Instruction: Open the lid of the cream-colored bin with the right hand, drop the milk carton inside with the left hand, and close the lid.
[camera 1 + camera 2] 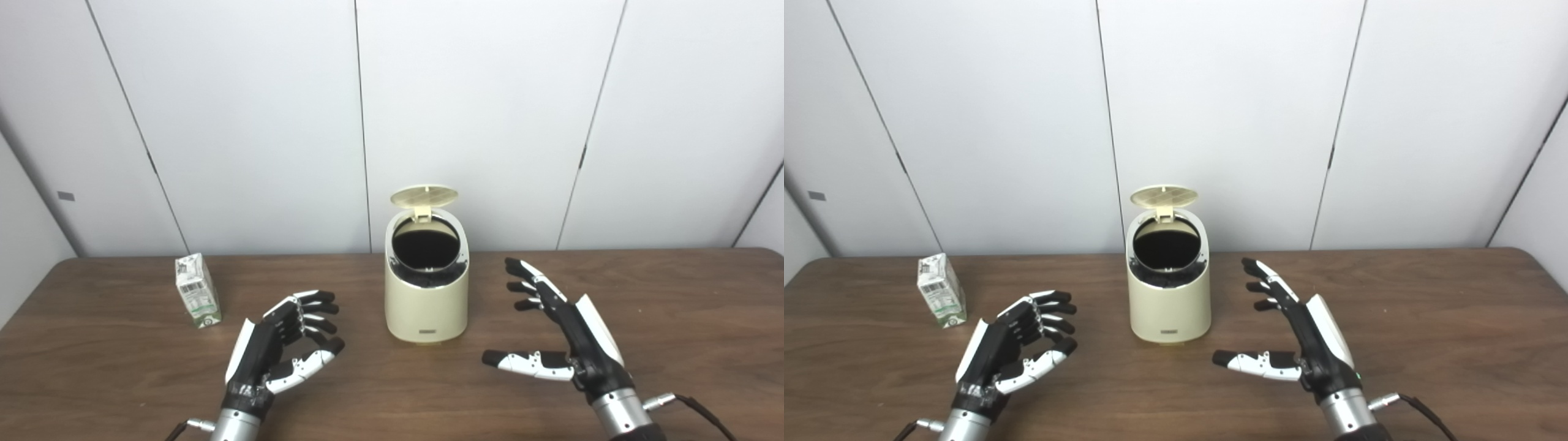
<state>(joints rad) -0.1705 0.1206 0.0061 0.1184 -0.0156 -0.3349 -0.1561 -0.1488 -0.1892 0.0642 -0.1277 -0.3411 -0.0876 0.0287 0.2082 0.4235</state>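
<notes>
left hand [275, 352] empty, curled | right hand [566, 334] spread, empty | bin [427, 294] lid [424, 195] up, inside dark | carton [197, 299] upright on table [674, 318]

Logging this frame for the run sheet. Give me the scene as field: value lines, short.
bin: cream bin upright mid-table
lid: lid up, opening exposed
carton: milk carton standing on table, left of bin, untouched
left hand: left hand empty, fingers curled but apart, right of carton
right hand: right hand open, empty, right of bin
table: brown wood table

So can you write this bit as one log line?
bin lid: up | milk carton: on table, untouched | left hand: curled | right hand: open
</notes>
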